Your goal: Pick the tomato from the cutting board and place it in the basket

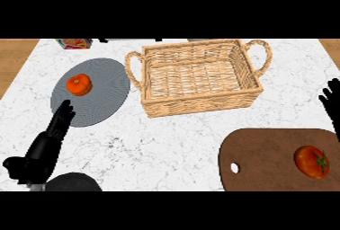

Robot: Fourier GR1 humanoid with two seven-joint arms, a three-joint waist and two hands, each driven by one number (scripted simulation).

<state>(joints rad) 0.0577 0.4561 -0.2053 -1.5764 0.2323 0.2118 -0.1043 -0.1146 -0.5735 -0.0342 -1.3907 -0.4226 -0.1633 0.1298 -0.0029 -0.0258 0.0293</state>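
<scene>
The right hand (330, 108) hung with fingers straight and empty, just beyond the round red tomato (311, 161) on the brown wooden cutting board (266, 157). The smooth tomato could roll off the board if nudged before being enclosed. The woven wicker basket (199, 101) lay to that hand's left, and its raised rim might catch the carried fruit.

A: Where is the tomato (311, 161)?

B: On the cutting board (266, 157), toward its right side, near the view's right edge. It is red-orange and glossy, with a small green stem patch facing right.

A: And the board itself?

B: Brown, with rounded corners and a small hole near its left edge. It lies flat on the desk at the lower right.

A: What about the basket (199, 76)?

B: Pale woven wicker, rectangular, with a loop handle at each short end. It stands upright up the desk from the board, well apart from it, turned slightly askew. Its woven floor shows through the open top.
</scene>
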